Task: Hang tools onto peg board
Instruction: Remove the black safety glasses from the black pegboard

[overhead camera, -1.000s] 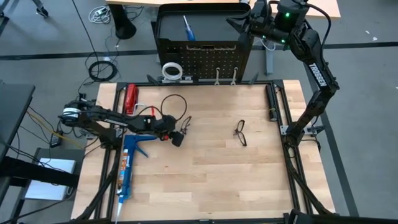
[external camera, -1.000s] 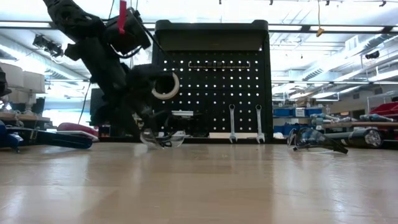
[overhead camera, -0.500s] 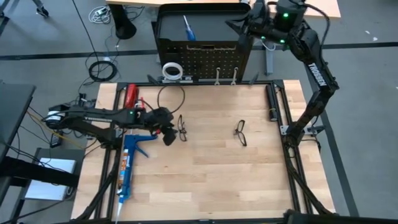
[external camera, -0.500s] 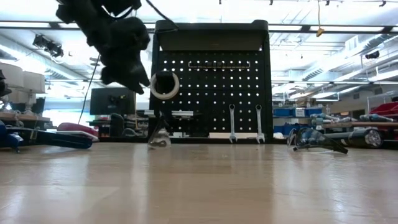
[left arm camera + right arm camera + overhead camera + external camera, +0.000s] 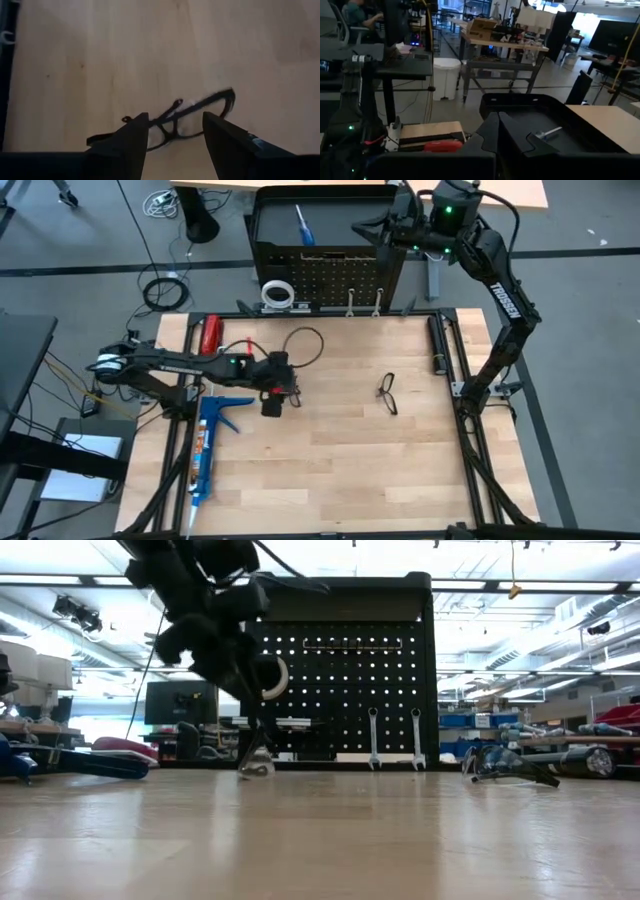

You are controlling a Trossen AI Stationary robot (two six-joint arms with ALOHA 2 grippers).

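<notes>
The worktop (image 5: 340, 470) is the biggest thing here, a wide pale wooden top. At its far edge stands the peg board (image 5: 330, 265), a tall black panel full of small holes. On the left side of the worktop lies a long blue caulking gun (image 5: 204, 452), and a red-handled tool (image 5: 210, 338) lies near the far left corner.

My left arm reaches in from the left, low over the worktop. My left claw (image 5: 174, 131) is open, and its two dark fingers (image 5: 134, 140) stand apart. It hangs right above one pair of safety glasses (image 5: 200, 107), which lies flat on the wood. The frame shows in the gap between my fingers. I do not touch it.

My right arm is up high at the far right, beside the top of the peg board. My right claw (image 5: 496, 131) is closed and holds nothing.

A second pair of safety glasses (image 5: 388, 393) lies on the worktop right of the middle, well apart from the first pair.

The white tape roll (image 5: 277, 292) hangs on the left part of the peg board. Two silver wrenches (image 5: 394, 737) hang side by side lower down, toward the right. The blue-handled screwdriver (image 5: 301, 226) lies on top of the peg board.
</notes>
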